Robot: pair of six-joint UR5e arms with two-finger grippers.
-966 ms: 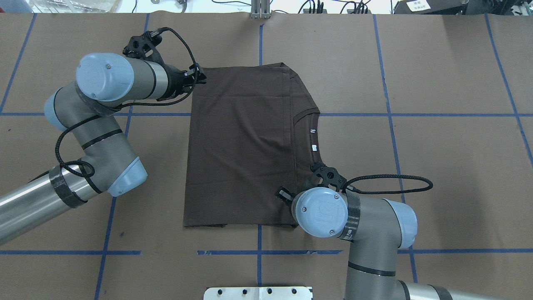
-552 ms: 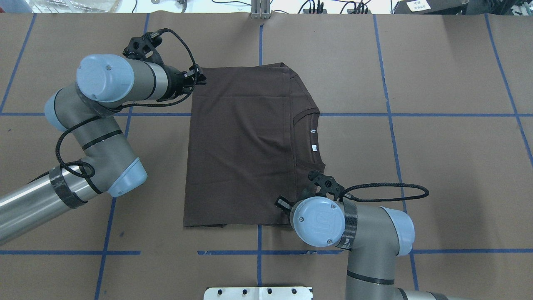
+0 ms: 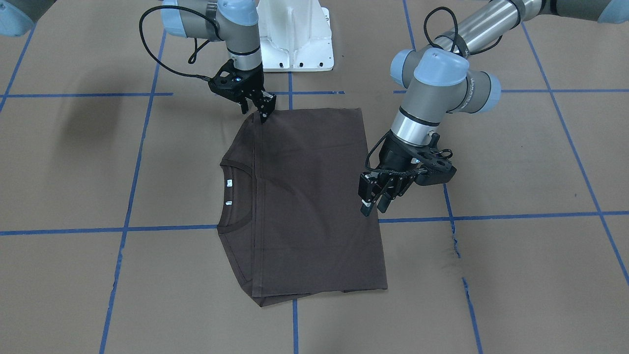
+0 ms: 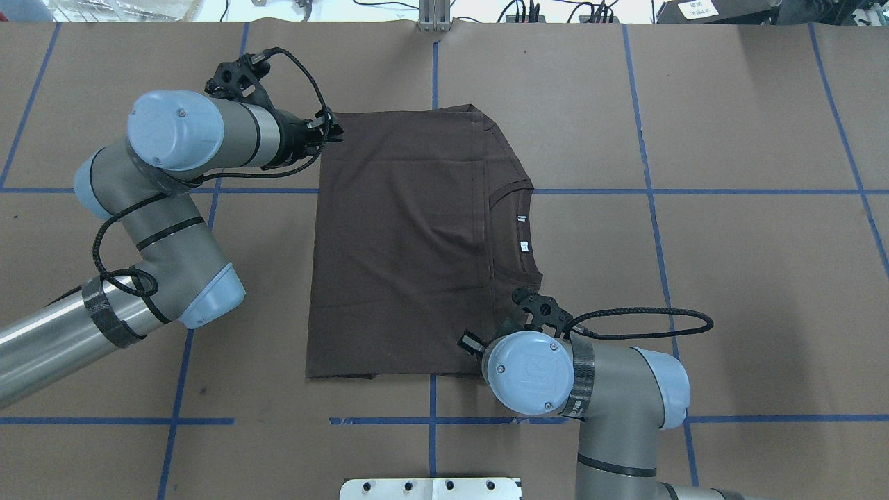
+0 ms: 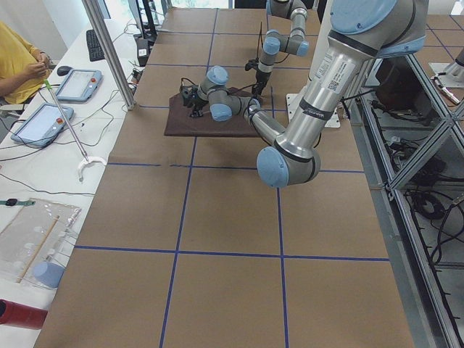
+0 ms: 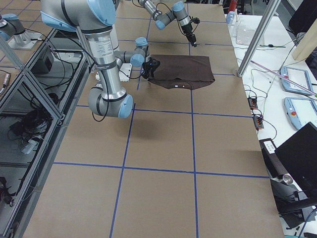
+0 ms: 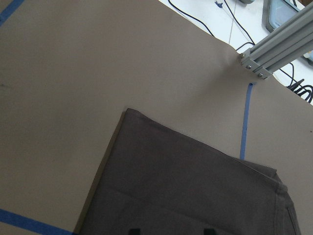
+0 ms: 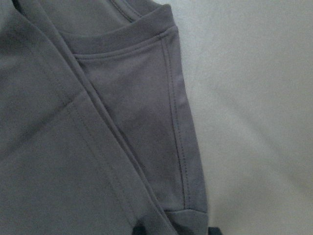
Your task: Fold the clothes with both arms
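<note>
The dark brown short-sleeved T-shirt point(image 4: 403, 243) lies folded on the tabletop point(image 4: 729, 278). The left claw point(image 3: 372, 208) hangs released over its hem edge. The right claw point(image 3: 258, 112), also released, straddles a sleeve corner.

My desk point(image 4: 729, 278) is brown, with blue tape lines point(image 4: 694, 191) that make big squares on it. A white metal base point(image 3: 295, 39) stands at one edge. Beside the desk is a white side table point(image 5: 29, 174) with tablets point(image 5: 78, 83) and a keyboard point(image 5: 94, 45). A person in a yellow top point(image 5: 18, 58) sits there.
</note>
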